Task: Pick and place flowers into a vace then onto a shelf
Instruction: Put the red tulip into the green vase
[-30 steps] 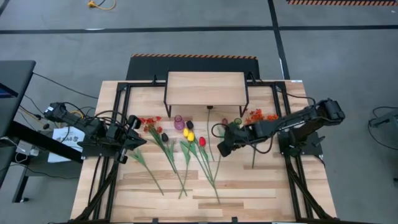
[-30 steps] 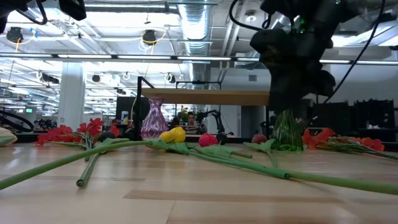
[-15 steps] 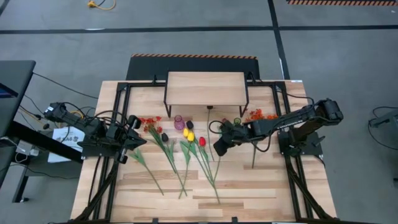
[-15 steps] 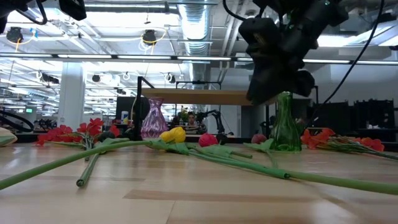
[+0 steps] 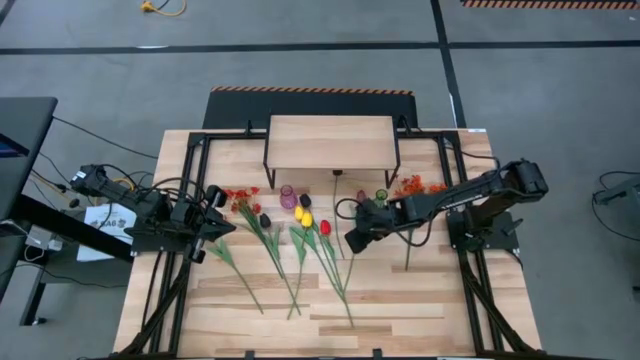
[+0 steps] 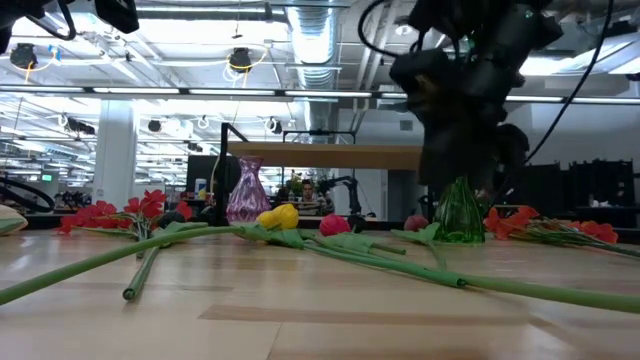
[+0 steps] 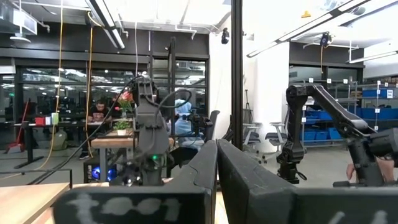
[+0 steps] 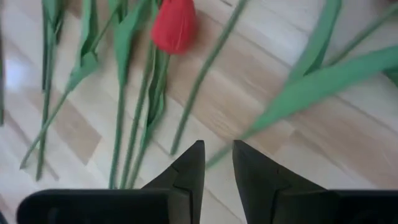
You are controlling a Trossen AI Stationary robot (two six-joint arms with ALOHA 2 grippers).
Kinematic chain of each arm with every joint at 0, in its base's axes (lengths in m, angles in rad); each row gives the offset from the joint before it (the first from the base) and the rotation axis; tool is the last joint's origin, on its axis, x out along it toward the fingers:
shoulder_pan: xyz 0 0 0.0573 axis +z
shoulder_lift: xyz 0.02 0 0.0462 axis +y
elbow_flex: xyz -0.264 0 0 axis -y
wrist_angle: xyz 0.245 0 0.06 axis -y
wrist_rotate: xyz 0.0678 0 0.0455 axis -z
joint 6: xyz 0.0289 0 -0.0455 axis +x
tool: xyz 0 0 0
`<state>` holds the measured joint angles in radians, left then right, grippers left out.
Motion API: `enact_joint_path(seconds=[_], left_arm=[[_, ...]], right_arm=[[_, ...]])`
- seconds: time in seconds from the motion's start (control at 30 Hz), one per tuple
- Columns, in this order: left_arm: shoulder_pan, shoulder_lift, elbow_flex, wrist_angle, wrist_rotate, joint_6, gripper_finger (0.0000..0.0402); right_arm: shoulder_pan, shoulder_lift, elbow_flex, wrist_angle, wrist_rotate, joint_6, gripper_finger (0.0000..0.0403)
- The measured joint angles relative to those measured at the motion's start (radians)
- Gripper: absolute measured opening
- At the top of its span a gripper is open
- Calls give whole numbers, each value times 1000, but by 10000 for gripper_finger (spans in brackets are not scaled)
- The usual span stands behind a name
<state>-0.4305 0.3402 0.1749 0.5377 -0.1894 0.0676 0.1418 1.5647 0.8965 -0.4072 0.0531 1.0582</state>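
the left gripper point(image 5: 222, 228) waits at the table's left edge, fingers point(image 7: 214, 180) pressed together, holding nothing. just to its right the flowers point(image 5: 300, 240) lie flat on the table, stems fanned toward the near edge. beyond them hovers the right gripper point(image 5: 352, 240), its fingers point(image 8: 189, 165) a narrow gap apart over tulip stems and leaves and empty; a red tulip point(image 8: 174, 25) lies just ahead of its tips. the shelf point(image 5: 330, 142) stands behind it, a green vase point(image 6: 460, 212) just to its right.
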Motion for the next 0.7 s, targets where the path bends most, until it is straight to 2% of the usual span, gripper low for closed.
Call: enact_joint_path(seconds=[0.33, 0.7], left_arm=[[0, 0, 0, 1, 0, 0, 0], [0, 0, 0, 2, 0, 0, 0]], right_arm=[[11, 161, -1, 9, -6, 89, 78], [16, 143, 0, 34, -3, 94, 78]])
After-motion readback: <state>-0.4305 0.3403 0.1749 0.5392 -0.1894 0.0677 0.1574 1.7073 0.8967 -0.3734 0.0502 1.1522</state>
